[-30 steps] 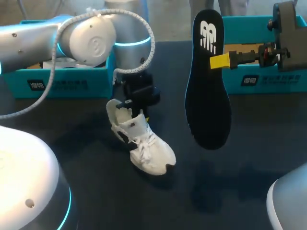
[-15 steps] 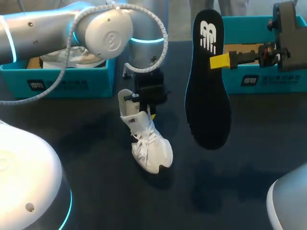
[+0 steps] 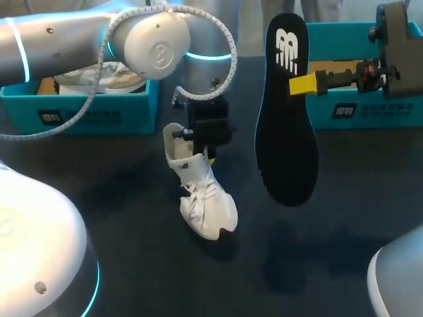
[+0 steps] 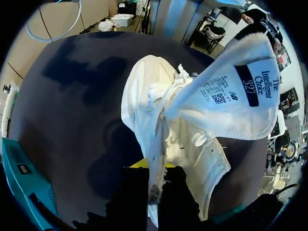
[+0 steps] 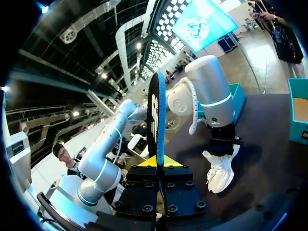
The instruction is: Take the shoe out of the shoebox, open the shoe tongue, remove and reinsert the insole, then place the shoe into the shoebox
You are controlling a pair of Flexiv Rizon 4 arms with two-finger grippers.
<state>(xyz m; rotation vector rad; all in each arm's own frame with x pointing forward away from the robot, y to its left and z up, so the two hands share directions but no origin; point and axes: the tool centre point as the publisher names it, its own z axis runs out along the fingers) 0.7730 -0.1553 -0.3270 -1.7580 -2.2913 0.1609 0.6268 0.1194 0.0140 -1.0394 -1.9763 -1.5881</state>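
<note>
Head view spotter: Your left fingers (image 3: 210,160) are clamped on the collar of the shoe (image 3: 201,198). Over the last second they have swung it. The heel has come up and toward the middle, so the shoe now stands steep with its toe on the worktop (image 3: 132,264). Before, it lay slanted with the toe pointing off to your right. In the last half second it barely shifted.

Wrist views spotter: Your left wrist view agrees. The collar edge runs down between the two fingers (image 4: 126,195) and is pinched from both sides. The tongue (image 4: 240,91) is folded out and the mouth of the shoe (image 4: 187,139) gapes open. I'd judge you are lining the opening up to take the insole back, so reinsertion comes next.

Head view spotter: Your right fingers (image 3: 303,84) have not budged. They are closed on the insole (image 3: 285,125) near its heel end. It hangs upright, clear of the worktop, to the right of the shoe and not touching it.

Wrist views spotter: From your right wrist view the insole (image 5: 157,115) stands edge-on between the fingers (image 5: 144,162), with the shoe ahead of it.

Head view spotter: Going outward, your left wrist drops straight down onto the shoe. Its big elbow joint now sits nearer the middle than a second ago, over the teal box on your left (image 3: 86,115). Your right arm comes in level over the other teal box (image 3: 357,109), with its fingers pointing inward.
</note>
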